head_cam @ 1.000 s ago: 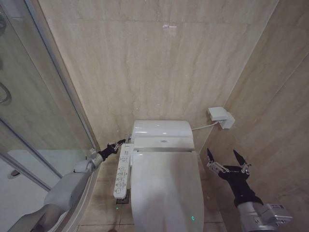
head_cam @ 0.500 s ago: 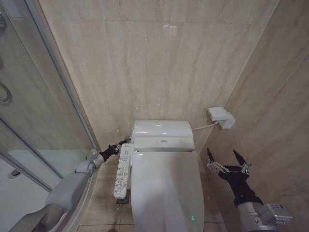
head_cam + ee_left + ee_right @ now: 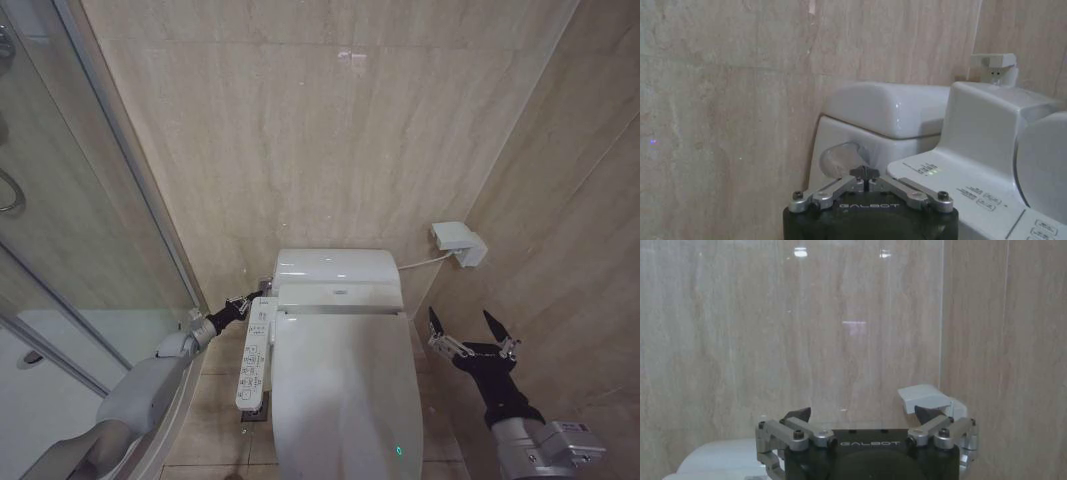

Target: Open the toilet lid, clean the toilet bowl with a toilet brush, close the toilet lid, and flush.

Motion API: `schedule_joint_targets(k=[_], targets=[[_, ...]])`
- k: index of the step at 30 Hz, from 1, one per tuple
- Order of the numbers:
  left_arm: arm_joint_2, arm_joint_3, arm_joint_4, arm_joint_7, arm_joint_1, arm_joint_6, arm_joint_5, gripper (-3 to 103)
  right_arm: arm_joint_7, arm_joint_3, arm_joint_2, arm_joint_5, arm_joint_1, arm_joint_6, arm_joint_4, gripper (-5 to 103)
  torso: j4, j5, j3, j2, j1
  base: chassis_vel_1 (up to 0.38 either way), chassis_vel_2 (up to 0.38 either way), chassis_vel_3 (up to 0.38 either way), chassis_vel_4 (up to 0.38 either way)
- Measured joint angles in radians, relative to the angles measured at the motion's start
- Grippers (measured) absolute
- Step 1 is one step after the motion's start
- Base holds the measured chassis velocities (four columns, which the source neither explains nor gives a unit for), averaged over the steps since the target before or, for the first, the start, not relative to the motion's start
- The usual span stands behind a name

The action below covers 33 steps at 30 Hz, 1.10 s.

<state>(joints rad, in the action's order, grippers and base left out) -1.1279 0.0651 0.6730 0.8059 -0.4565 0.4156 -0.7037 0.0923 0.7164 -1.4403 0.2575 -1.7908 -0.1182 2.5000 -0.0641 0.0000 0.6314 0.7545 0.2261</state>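
Note:
The toilet lid [image 3: 345, 390] lies shut, hiding the toilet bowl under it. The toilet brush is out of view. My left gripper [image 3: 250, 297] is shut with nothing in it, at the left side of the white tank [image 3: 337, 270], just above the button panel [image 3: 255, 352]. In the left wrist view its closed tips [image 3: 865, 172] sit right in front of a round button [image 3: 842, 159] on the tank's side; I cannot tell whether they touch. My right gripper [image 3: 468, 330] hangs open and empty to the right of the toilet, facing the wall [image 3: 863, 415].
A glass shower enclosure [image 3: 100, 250] stands close on the left, with my left arm running along it. A white wall box [image 3: 457, 243] with a cable is mounted at the back right. Tiled walls close in behind and to the right.
My left gripper has edged slightly closer to the tank's side. The right arm and the toilet lid have not moved.

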Motion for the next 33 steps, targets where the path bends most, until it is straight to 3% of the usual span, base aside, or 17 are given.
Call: schedule_joint_targets(k=[33], targets=[[-0.004,0.006,-0.029,0.033,0.014,-0.033,0.001,0,0.000,0.000,0.000,0.000,0.000,0.000,0.000,100,0.0000,-0.0003,0.000,0.000,0.000,0.000,0.000,0.000,0.000]])
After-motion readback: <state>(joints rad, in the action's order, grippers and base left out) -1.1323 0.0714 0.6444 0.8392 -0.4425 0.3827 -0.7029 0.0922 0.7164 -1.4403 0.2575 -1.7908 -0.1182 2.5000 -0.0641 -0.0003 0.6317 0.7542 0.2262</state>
